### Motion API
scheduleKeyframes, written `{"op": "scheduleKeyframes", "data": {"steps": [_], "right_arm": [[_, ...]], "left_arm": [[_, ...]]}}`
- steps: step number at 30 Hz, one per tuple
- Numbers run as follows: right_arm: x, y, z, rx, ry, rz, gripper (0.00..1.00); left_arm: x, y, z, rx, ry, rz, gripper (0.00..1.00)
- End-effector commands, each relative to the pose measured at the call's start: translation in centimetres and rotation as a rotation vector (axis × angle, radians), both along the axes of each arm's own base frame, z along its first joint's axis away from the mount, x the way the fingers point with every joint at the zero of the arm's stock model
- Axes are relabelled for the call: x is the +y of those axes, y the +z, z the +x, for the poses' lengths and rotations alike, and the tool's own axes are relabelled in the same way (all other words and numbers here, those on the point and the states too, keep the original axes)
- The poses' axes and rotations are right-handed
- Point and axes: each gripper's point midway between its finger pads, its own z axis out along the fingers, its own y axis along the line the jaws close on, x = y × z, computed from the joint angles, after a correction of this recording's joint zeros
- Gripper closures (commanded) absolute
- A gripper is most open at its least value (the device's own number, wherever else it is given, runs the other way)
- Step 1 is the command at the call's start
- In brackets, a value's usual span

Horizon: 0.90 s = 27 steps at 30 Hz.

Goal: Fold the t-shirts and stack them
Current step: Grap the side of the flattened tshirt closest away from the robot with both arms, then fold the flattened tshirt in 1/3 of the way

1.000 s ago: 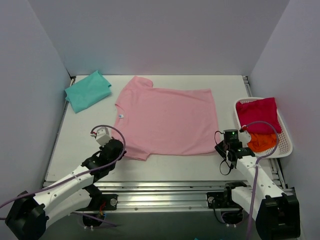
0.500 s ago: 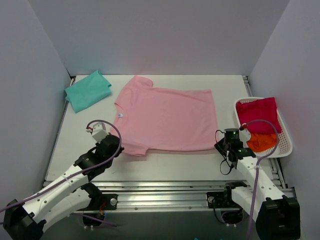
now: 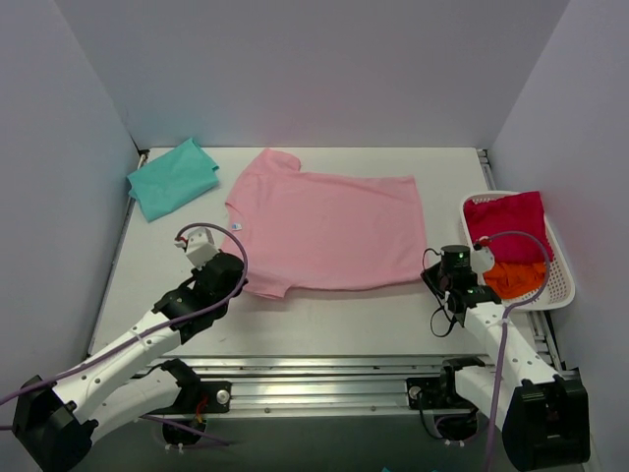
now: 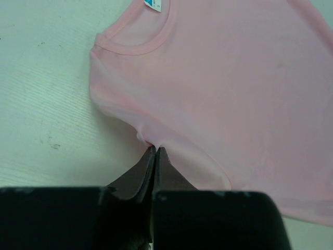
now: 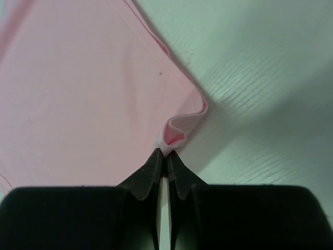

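The pale pink t-shirt (image 3: 329,231) lies spread on the table, collar to the left with its small white tag (image 4: 153,4). My left gripper (image 3: 232,285) is shut on the shirt's near sleeve edge (image 4: 151,143). My right gripper (image 3: 436,283) is shut on the near hem corner, which is bunched into a small fold (image 5: 174,134) at its tips. The near edge of the shirt is lifted a little off the table. The teal t-shirt (image 3: 172,178) lies folded at the far left corner, away from both grippers.
A white basket (image 3: 558,258) at the right edge holds a crimson cloth (image 3: 506,224) and an orange cloth (image 3: 513,277), close to my right arm. Walls enclose the table on three sides. A metal rail (image 3: 314,374) runs along the near edge.
Both grippers moved away from the near edge, pulling the pink shirt's near edge toward the far side. The shirt's near sleeve and hem corner have shifted with them.
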Motion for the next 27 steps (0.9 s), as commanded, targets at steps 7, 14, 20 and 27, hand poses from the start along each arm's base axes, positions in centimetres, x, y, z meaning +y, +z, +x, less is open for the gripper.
{"op": "scheduleKeyframes", "data": {"steps": [7,14,20,27], "right_arm": [[-1.0,3.6,3.8,-0.070,-0.062,-0.037,1.00],[-1.0,4.1,6.6,-0.072,-0.068,-0.054,1.00],[-0.7,3.3,8.6,-0.043,-0.064,-0.058,1.00],[-0.6,3.4,11.0,-0.041,-0.071,-0.069,1.00]], "left_arm": [[0.2,3.2,2.6,-0.111,0.061,-0.033,0.98],[0.6,4.4,5.1,-0.139,0.086,-0.055,0.98],[0.2,3.9,8.0,-0.128,0.075,-0.076,0.98],[0.3,2.9,12.1,-0.114,0.075,-0.080,0.98]]}}
